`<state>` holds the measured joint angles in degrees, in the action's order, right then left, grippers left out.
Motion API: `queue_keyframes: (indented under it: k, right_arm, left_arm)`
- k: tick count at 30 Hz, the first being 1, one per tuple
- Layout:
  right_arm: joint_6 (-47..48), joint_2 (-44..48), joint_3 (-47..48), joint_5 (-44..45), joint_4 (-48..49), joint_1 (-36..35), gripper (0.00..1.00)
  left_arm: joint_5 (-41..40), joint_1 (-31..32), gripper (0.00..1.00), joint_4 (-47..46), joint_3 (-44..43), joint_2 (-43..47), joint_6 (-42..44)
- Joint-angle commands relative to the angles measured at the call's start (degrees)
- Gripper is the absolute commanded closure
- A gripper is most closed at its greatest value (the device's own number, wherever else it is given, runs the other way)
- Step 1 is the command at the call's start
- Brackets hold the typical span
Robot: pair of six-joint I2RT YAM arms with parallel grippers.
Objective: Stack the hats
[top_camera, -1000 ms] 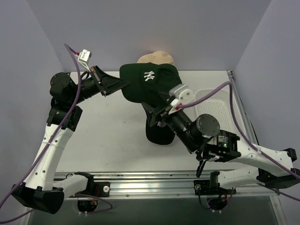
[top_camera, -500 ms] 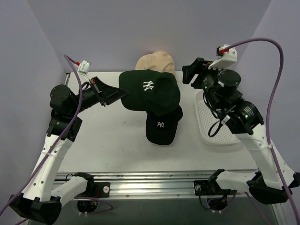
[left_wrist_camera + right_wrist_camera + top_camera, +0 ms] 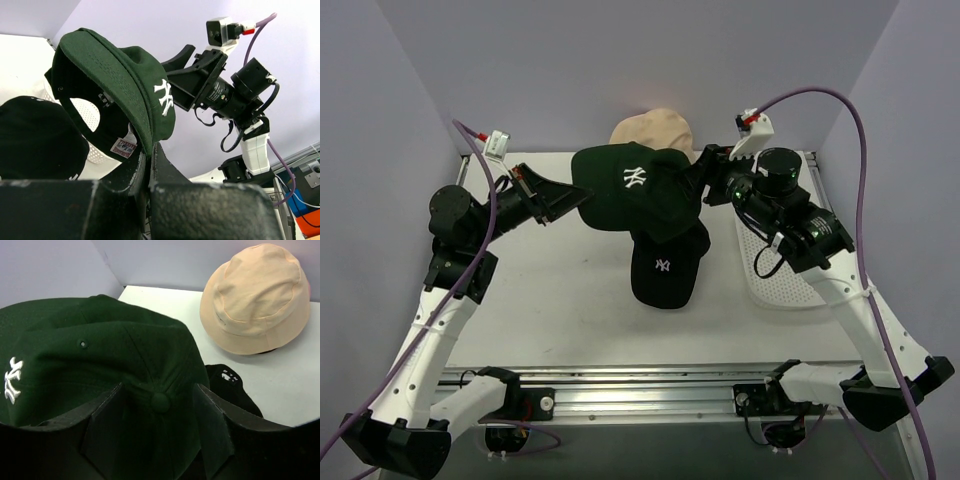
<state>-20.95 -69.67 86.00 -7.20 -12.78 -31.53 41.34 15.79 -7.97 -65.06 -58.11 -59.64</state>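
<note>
1. Two fingers, my left fingers, are pinching shut on the brim edge of the green cap, holding it up off the counter.
2. The green cap is hanging tilted in the air with its white logo facing up. From above it is overlapping the far edge of the black cap.
3. My right fingers are half open and closing at the green cap's crown, one on each side of the top button, and are clamping nothing.
4. The black cap is lying on the counter, just left of the tray.
5. The tan hat is sitting at the back of the counter, behind both caps.
</note>
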Motion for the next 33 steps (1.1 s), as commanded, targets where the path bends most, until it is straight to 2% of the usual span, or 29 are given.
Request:
queue_keyframes:
  k: [1, 10, 13, 16, 18, 19, 21, 25, 27, 29, 31, 33]
  right_arm:
    - [-0.76, 2.96, -2.14, -2.64, 4.33, 0.15, 0.49]
    - [-1.46, 4.19, -4.43, -3.78, 7.76, 0.15, 0.58]
    - [-1.46, 4.37, -5.05, -3.79, 8.73, 0.06, 0.65]
    - [-1.02, 4.45, -5.14, -2.65, 9.0, 0.06, 0.82]
    - [0.03, 4.46, -4.7, -1.07, 8.65, 0.06, 0.89]
    - [1.86, 4.28, -3.04, 1.03, 7.6, 0.06, 0.95]
    - [4.5, 2.88, -0.23, 3.15, 5.93, 0.15, 0.99]
    - [11.01, -0.99, 6.98, 4.74, 2.07, 0.77, 1.0]
    - [14.44, -3.44, 10.32, 3.87, 0.22, 0.85, 1.0]
    - [16.19, -4.07, 10.68, 2.73, -1.2, 0.85, 1.0]
    - [19.09, -3.55, 9.02, 0.79, -1.29, 0.94, 1.0]
    - [22.33, -2.67, 6.92, -0.44, -1.2, 0.94, 1.0]
  left_arm:
    - [-1.88, 0.2, 0.98, -5.04, -0.42, 2.03, 0.4]
    - [-2.76, 0.82, 0.98, -6.27, 0.89, 2.03, 0.4]
    - [-2.93, 1.0, 0.98, -6.62, 1.25, 2.12, 0.49]
    - [-3.37, 1.17, 0.98, -6.71, 1.6, 2.38, 0.66]
    - [-4.68, 1.43, 0.98, -6.71, 2.3, 3.34, 0.75]
    - [-5.65, 1.7, 0.98, -6.01, 2.65, 3.87, 0.92]
    - [-10.72, 3.7, 0.98, -4.0, 4.31, 6.06, 1.98]
    - [-20.5, 11.0, 0.98, -4.07, 9.41, 9.06, 3.38]
    - [-24.09, 16.34, 0.91, -5.3, 12.65, 9.68, 4.26]
    - [-26.21, 19.87, 0.78, -6.44, 15.21, 9.94, 4.88]
    - [-29.46, 23.91, 0.72, -7.76, 18.89, 10.38, 5.32]
    - [-30.96, 25.25, 0.67, -8.38, 20.84, 11.17, 5.93]
